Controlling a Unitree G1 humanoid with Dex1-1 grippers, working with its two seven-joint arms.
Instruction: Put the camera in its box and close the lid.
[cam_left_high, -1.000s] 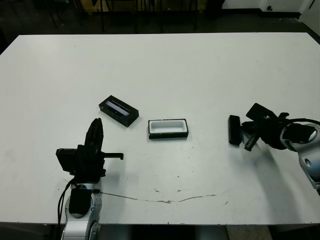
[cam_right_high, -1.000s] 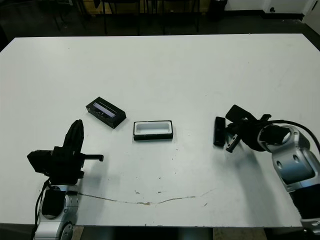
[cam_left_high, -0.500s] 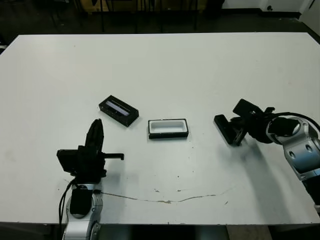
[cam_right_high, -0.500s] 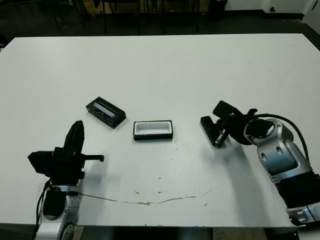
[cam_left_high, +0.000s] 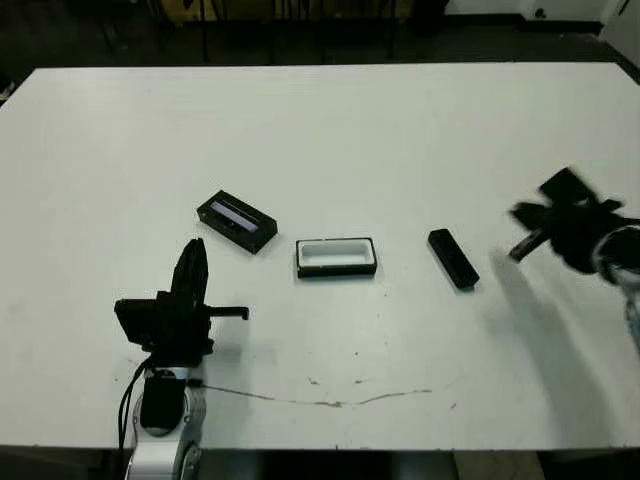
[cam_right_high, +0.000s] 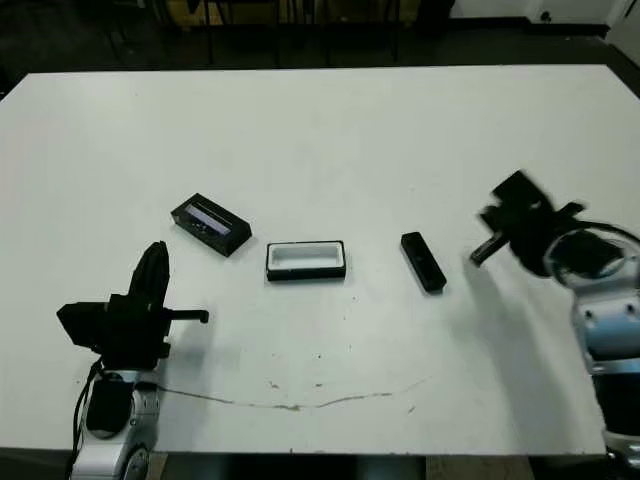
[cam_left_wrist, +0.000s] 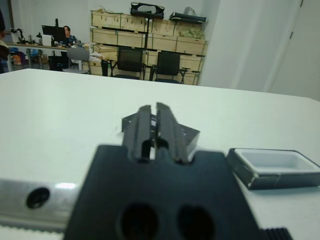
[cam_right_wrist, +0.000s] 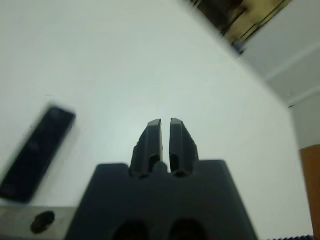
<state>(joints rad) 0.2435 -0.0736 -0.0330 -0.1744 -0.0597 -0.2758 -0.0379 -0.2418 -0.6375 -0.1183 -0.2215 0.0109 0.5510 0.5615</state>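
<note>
A second ago the right claw (cam_right_high: 500, 228) held the camera (cam_right_high: 423, 262) up off the counter (cam_right_high: 330, 130). Half a second ago it had the camera low, near the counter top. Now the camera lies flat on the counter by itself, and the right claw has let go and pulled back to the right, well apart from it. The left claw (cam_left_high: 192, 268), the lid and the box have not moved. Going from left to right, there is one left claw, one lid (cam_left_high: 237, 221), one box (cam_left_high: 337, 257), one camera and one right claw. So there are two claws and one of each other thing. The left claw is near the front left edge of the counter with its two fingers pressed close, only a thin gap between them, and it holds nothing. The lid lies with its open side up, and the box sits just to the right of it, with its white inside showing and nothing in it. The camera lies to the right of the box, apart from it. The right claw looks blurry, and its fingers (cam_right_wrist: 154, 141) are almost together, holding nothing and touching nothing.
</note>
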